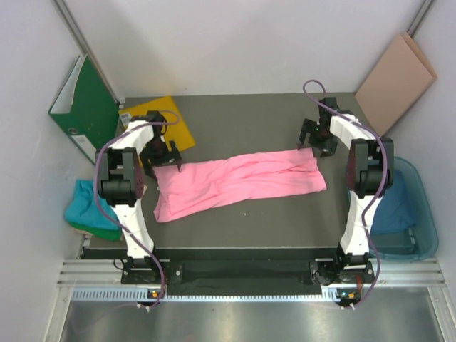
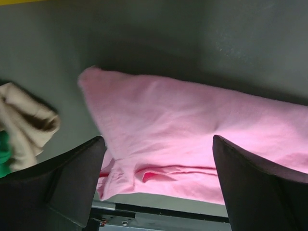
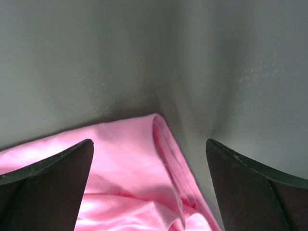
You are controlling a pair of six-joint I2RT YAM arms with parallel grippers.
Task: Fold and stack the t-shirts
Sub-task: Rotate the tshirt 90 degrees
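The pink t-shirt (image 1: 239, 182) is spread across the table (image 1: 249, 114) as a long band; its long axis runs left to right, with the right end lying slightly farther from the arm bases than the left; it is not yet folded. The left end effector (image 1: 166, 163) is held over the far-left corner, fingers spread wide and nothing gripped; in the left wrist view that corner is seen just ahead of the fingers. The right end effector (image 1: 313, 147) is likewise released and empty, poised at the far-right corner, which is seen ahead between its fingers. Each end is thus nearest its own arm; a paired pinch of the far edge, drawn toward the near edge, is judged the likely move.
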